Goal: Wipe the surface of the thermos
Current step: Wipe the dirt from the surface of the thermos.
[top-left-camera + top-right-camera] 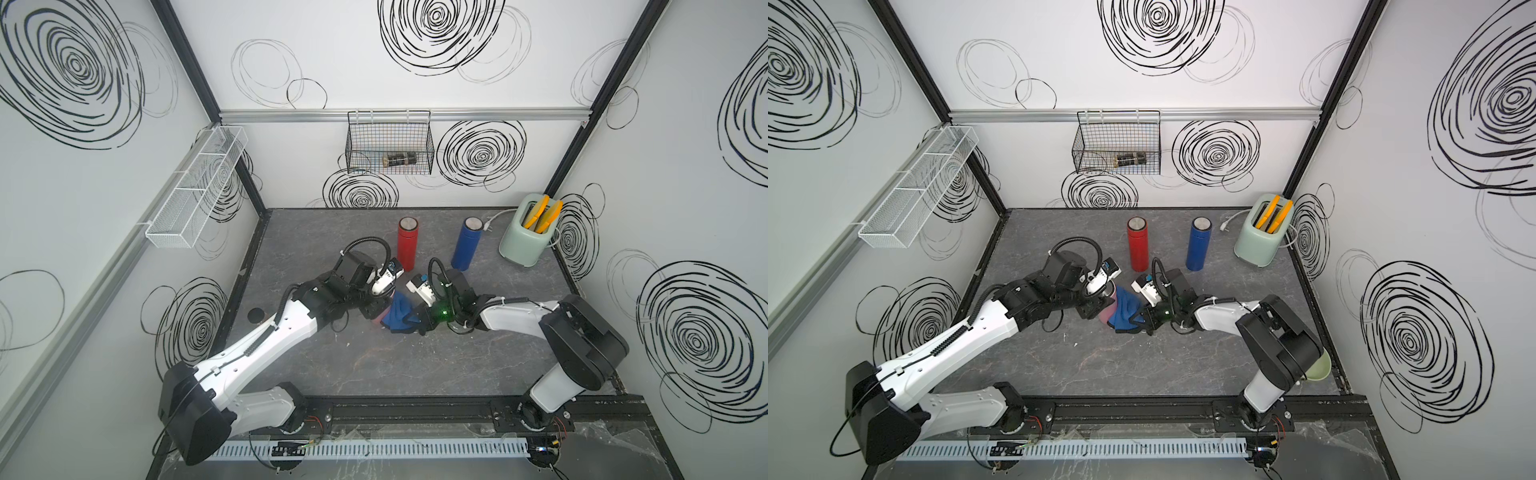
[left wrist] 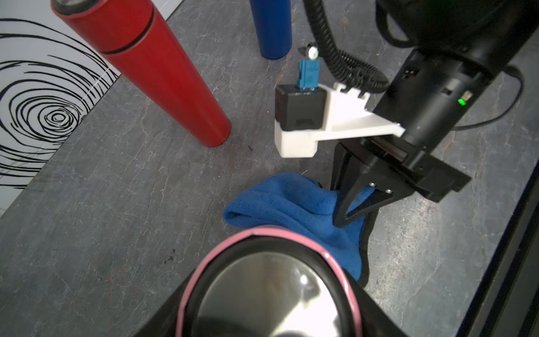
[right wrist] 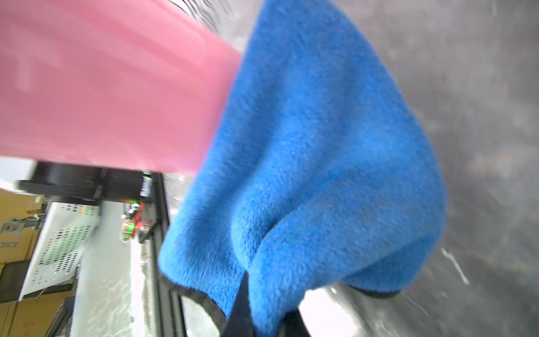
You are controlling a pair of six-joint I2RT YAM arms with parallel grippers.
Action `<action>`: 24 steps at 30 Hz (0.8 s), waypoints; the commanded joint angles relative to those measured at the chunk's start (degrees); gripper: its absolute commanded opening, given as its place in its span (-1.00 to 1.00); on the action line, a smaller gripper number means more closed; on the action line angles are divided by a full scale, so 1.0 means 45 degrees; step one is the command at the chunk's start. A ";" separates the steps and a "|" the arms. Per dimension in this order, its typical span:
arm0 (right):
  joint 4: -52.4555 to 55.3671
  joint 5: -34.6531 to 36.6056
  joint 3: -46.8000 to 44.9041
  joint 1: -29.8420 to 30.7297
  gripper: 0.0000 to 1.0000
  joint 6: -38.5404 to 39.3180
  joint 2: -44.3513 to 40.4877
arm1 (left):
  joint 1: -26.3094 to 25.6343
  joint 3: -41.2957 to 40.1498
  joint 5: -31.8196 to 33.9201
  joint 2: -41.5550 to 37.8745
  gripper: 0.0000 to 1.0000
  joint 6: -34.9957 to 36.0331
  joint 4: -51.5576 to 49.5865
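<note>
We are looking at a dark grey, stone-veined table (image 1: pixel 374 374) boxed in by white walls (image 1: pixel 332 62) scrawled with black spirals. A white mesh basket (image 1: pixel 195 187) hangs on a side wall. A black wire basket (image 1: pixel 390 145) hangs from the aluminium rail (image 1: pixel 498 115) on the back wall, with a dark roll (image 1: pixel 400 160) lying in it.

Toward the back of the table a red thermos (image 1: pixel 407 245) and a blue thermos (image 1: pixel 467 243) stand upright, near each other, both with steel tops. A mint-green toaster (image 1: pixel 525 237) sits in the far corner with yellow slices (image 1: pixel 540 216) in its slots.

Near the middle of the table, in front of the red thermos, the left gripper (image 1: pixel 1100 307) is clamped around the pink thermos (image 3: pixel 102 87), a finger on either side just below its steel lid (image 2: pixel 262 291). We cannot tell whether its foot rests on the table. The right gripper (image 2: pixel 341 218) is closed tight, pinching a fold of the blue cloth (image 2: pixel 291 201), which drapes against the pink thermos's side.

Any print on the bottles or toaster is too small for us to read.
</note>
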State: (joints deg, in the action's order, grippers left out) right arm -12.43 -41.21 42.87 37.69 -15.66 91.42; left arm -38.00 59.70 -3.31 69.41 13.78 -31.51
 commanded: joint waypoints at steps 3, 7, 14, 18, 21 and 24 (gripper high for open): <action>0.0015 -0.1053 0.1307 0.0332 -1.00 -0.0062 -0.1347 | 0.0021 -0.0259 -0.0670 0.0177 -1.00 -0.1767 0.0158; 0.0031 -0.0897 0.1650 0.0339 -1.00 -0.0367 -0.1629 | -0.0166 -0.0341 0.0052 0.0104 -1.00 -0.2859 0.0175; -0.1146 -0.0955 0.1174 0.0408 -1.00 -0.0660 -0.0257 | -0.0884 -0.0772 0.0499 0.0009 -1.00 -0.4548 0.0784; -0.1823 -0.0629 0.0644 0.0530 -1.00 -0.0642 0.0867 | -0.1103 -0.1093 0.0776 -0.0066 -1.00 -0.5299 0.1290; -0.2257 -0.0328 0.0287 0.0608 -1.00 -0.0582 0.1676 | -0.1184 -0.1197 0.1049 -0.0106 -1.00 -0.5697 0.1466; -0.2682 -0.0255 0.0102 0.0618 -1.00 -0.0602 0.2440 | -0.1241 -0.1250 0.1475 -0.0178 -1.00 -0.6085 0.1521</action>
State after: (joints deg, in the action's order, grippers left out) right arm -19.05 -42.15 43.72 39.46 -18.46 100.62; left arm -41.74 55.83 7.66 68.29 -7.79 -25.39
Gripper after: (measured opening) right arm 0.101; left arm 0.679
